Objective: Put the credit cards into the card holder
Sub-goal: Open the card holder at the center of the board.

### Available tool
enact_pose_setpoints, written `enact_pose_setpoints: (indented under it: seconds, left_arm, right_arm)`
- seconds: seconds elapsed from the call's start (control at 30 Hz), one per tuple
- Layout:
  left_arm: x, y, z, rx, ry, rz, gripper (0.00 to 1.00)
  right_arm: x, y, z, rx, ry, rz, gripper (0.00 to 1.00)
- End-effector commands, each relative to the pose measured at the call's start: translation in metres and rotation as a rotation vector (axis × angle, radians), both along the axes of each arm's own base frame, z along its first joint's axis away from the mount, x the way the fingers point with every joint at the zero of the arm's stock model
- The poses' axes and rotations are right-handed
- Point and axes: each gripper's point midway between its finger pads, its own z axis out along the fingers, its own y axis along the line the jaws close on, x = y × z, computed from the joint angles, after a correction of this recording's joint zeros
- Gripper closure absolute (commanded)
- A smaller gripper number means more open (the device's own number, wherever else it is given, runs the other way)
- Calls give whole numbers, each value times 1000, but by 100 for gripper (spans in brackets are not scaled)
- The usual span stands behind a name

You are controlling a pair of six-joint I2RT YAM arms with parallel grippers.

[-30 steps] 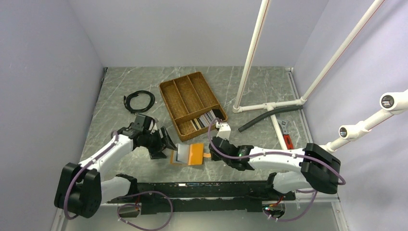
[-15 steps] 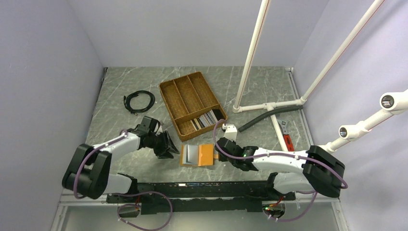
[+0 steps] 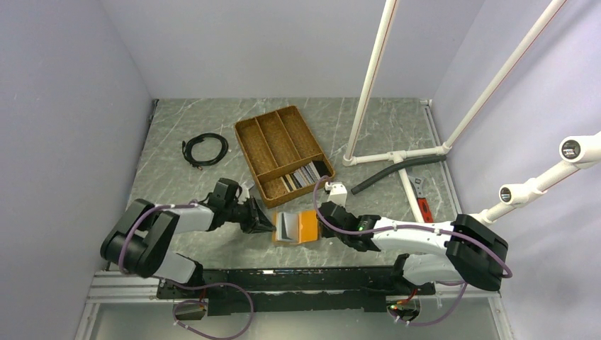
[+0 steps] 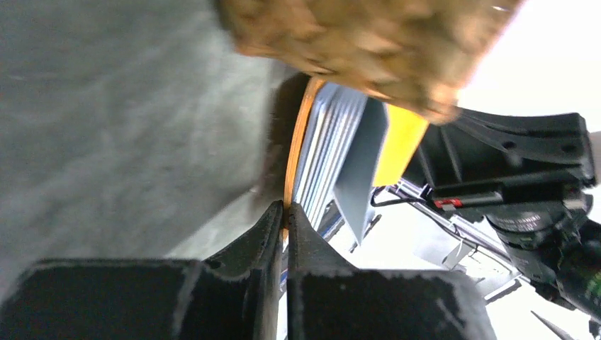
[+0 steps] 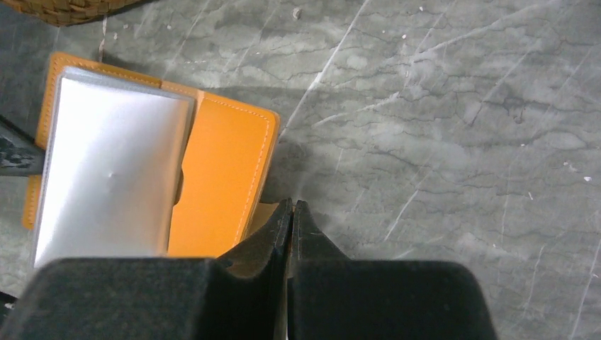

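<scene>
The card holder (image 3: 296,228) lies open on the worktop (image 3: 166,120), just on the near side of the wicker tray's (image 3: 280,145) near corner and pinned between the two arms. The left gripper (image 3: 265,222) is pressed narrow on its left orange edge; the left wrist view shows the fingertips (image 4: 275,216) nipping that thin rim, with the tray's weave close above. The right gripper (image 3: 320,225) is closed tight at the holder's right side, its tips over a small tan tab that juts from the orange cover. Right of that gripper the grey marble is bare; behind, the tray hems the holder in.

The holder's left half shows a pale, silvery leaf over the orange leather; whether a card sits inside cannot be told. The credit cards (image 3: 301,177) are stacked in the tray's short cross compartment at its near end. A coiled black cable (image 3: 205,149) lies left of the tray, a grey hose (image 3: 375,178) and white pipe frame (image 3: 397,156) to its right.
</scene>
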Motion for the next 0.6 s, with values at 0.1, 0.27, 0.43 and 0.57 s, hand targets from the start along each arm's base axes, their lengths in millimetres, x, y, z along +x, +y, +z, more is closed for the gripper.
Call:
enact_pose_setpoints:
  seconds: [0.1, 0.27, 0.43, 0.57]
  left_arm:
    - [22, -18, 60, -58, -275, -25, 95]
    - [21, -29, 79, -55, -337, -59, 99]
    - [17, -42, 75, -16, -321, -116, 100]
    - [17, -36, 64, 59, -295, -117, 100]
  right_arm:
    - [0, 3, 6, -17, 6, 36, 92]
    - [4, -8, 18, -146, 32, 19, 59]
    - [5, -1, 49, -121, 4, 69, 33]
    - [2, 38, 69, 118, -15, 215, 21]
